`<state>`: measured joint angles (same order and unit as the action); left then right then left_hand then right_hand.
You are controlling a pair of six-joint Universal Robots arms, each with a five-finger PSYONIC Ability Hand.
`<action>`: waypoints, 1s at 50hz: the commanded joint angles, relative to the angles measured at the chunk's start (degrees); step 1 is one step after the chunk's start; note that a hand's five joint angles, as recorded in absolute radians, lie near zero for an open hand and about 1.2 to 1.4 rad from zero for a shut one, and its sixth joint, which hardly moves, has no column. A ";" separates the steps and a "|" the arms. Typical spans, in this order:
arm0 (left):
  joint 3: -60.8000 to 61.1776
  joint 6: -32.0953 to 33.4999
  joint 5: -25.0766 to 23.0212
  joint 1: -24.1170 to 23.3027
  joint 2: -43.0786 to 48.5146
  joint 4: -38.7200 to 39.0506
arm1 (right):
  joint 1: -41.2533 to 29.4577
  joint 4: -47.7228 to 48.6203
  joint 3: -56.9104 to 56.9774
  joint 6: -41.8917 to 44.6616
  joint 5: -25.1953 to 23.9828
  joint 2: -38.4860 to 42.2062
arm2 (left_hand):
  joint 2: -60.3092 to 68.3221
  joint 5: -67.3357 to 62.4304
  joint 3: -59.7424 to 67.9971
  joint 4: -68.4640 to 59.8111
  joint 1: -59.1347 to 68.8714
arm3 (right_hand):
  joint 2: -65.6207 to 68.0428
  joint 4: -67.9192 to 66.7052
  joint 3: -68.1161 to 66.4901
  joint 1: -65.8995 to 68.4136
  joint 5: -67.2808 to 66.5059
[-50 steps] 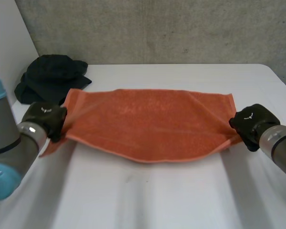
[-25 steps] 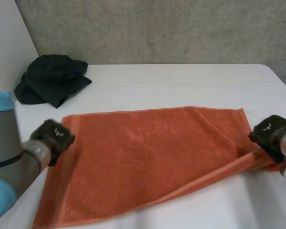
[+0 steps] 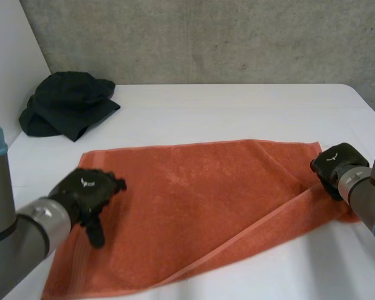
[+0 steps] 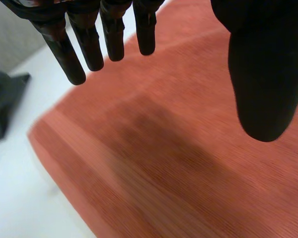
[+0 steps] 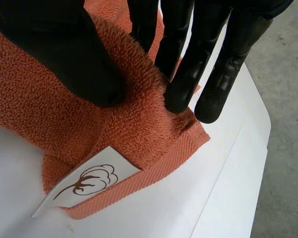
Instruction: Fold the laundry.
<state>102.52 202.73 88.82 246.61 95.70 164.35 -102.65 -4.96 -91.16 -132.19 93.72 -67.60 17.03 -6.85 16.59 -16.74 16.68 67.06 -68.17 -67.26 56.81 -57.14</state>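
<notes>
An orange towel lies spread on the white table, its right part folded over along a slanting edge. My left hand hovers over the towel's left edge, fingers straight and apart from the thumb, holding nothing; the towel lies below it. My right hand is at the towel's right corner. There its thumb and fingers pinch a bunched fold of the towel, next to a white label with a cotton-flower drawing.
A dark crumpled garment lies at the table's back left, also beyond the left hand's fingertips. A grey concrete wall stands behind the table. The table's right edge runs close to the right hand.
The left hand came towards me and both hands lowered the towel onto the table. The left hand let go of its corner and opened; the right hand keeps its pinch.
</notes>
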 commanded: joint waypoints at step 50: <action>8.49 1.35 5.31 2.03 5.03 2.73 | 3.86 3.38 -1.48 -0.26 -0.38 0.28 | 50.14 -50.33 50.59 -50.44 50.50 | 12.94 -11.83 -12.74 23.19 -12.86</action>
<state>110.90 203.46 93.99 248.66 101.55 167.38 -99.51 -1.46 -92.71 -132.51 93.57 -67.08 68.26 -55.98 67.97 -68.46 65.70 67.06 -68.17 -67.22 56.81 -57.14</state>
